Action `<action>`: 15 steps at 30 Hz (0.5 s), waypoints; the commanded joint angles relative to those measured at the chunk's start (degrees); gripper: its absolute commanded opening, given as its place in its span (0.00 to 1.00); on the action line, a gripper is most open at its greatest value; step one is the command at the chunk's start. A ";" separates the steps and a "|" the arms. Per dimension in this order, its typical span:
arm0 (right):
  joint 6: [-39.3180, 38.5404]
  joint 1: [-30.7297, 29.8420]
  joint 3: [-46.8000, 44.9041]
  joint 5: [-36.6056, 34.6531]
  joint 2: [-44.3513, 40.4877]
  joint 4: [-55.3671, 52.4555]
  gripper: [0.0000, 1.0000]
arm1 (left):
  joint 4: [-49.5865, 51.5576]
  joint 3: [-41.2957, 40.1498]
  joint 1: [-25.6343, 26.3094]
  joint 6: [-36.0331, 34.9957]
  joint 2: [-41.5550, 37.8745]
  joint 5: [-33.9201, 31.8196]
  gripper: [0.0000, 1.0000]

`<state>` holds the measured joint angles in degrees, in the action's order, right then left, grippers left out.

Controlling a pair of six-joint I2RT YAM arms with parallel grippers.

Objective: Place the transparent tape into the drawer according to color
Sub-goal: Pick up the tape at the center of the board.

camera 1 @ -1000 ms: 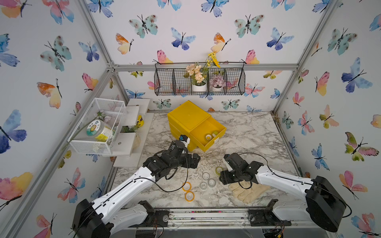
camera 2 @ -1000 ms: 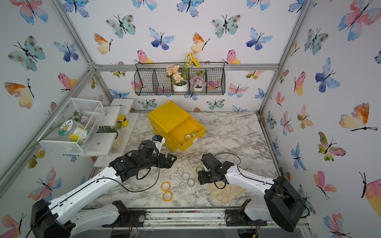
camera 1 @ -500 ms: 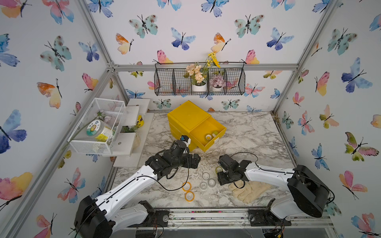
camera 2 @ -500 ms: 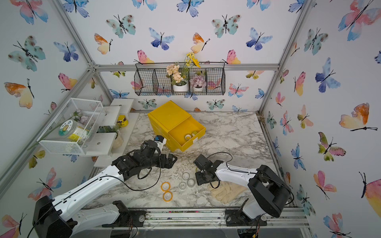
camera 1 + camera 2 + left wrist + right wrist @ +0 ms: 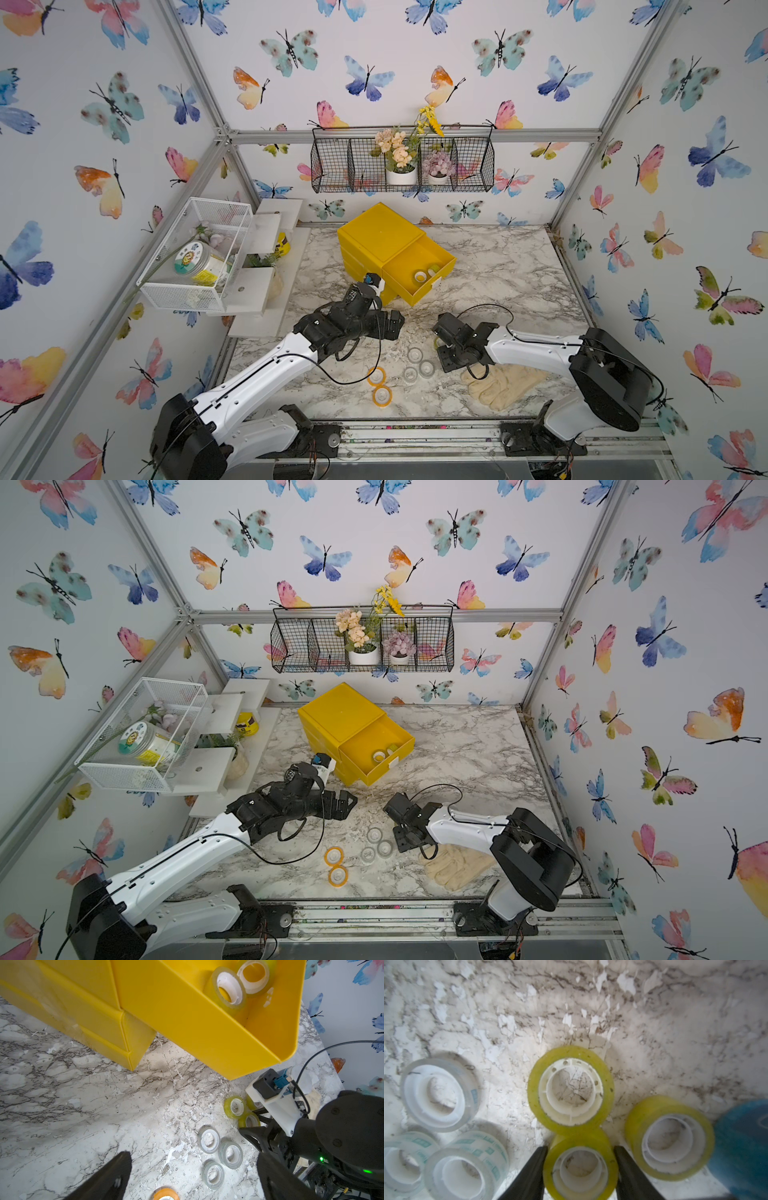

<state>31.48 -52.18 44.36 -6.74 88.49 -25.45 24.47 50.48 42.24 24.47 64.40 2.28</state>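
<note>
In the right wrist view my right gripper (image 5: 580, 1148) is closing on a yellow-green transparent tape roll (image 5: 580, 1169) that stands flat on the marble, one finger against each side. Two more yellow-green rolls (image 5: 571, 1086) (image 5: 669, 1138) lie right beside it. Three colourless rolls (image 5: 414, 354) lie just left of them, and two orange rolls (image 5: 376, 376) lie nearer the front. The yellow drawer (image 5: 446, 259) stands pulled out with two yellow-green rolls (image 5: 419, 276) inside. My left gripper (image 5: 395, 324) hovers open and empty between the drawer and the rolls.
The yellow drawer cabinet (image 5: 378, 232) stands at the back centre. A cream glove (image 5: 503, 384) lies under my right arm. A blue tin (image 5: 745, 1147) sits close beside the yellow-green rolls. A white shelf with a mesh basket (image 5: 195, 253) lines the left wall.
My right gripper has shifted a little left over the yellow-green rolls and its jaws have narrowed onto one of them. The left arm has barely moved.
</note>
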 commanded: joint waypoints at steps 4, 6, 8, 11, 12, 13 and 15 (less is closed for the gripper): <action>-2.14 -0.29 0.35 4.48 -4.01 -0.64 0.47 | 0.66 -0.38 0.21 -0.29 0.02 -1.57 0.99; -2.89 -0.29 0.78 5.73 -5.64 -1.18 0.47 | 0.80 -0.34 0.28 -0.20 -0.11 -2.12 0.99; -4.15 -0.29 1.40 7.86 -7.33 -1.68 0.47 | 1.00 -0.53 0.22 0.34 -0.65 -3.44 0.99; -5.39 -0.29 2.67 10.47 -10.58 -2.67 0.46 | 1.27 -0.74 0.24 0.94 -2.01 -5.66 0.99; -5.62 -0.29 3.28 11.03 -11.85 -3.05 0.46 | 1.60 -0.76 0.22 1.19 -2.46 -6.77 0.99; -5.96 -0.29 3.98 11.13 -12.98 -3.43 0.46 | 2.01 -0.75 0.17 1.48 -2.92 -8.21 0.99; -6.42 -0.29 5.51 11.56 -15.29 -4.12 0.45 | 2.66 -0.90 0.24 2.07 -3.76 -10.49 0.99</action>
<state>26.89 -52.18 47.05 2.00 75.90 -27.66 25.06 50.26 42.24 25.39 62.81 -2.70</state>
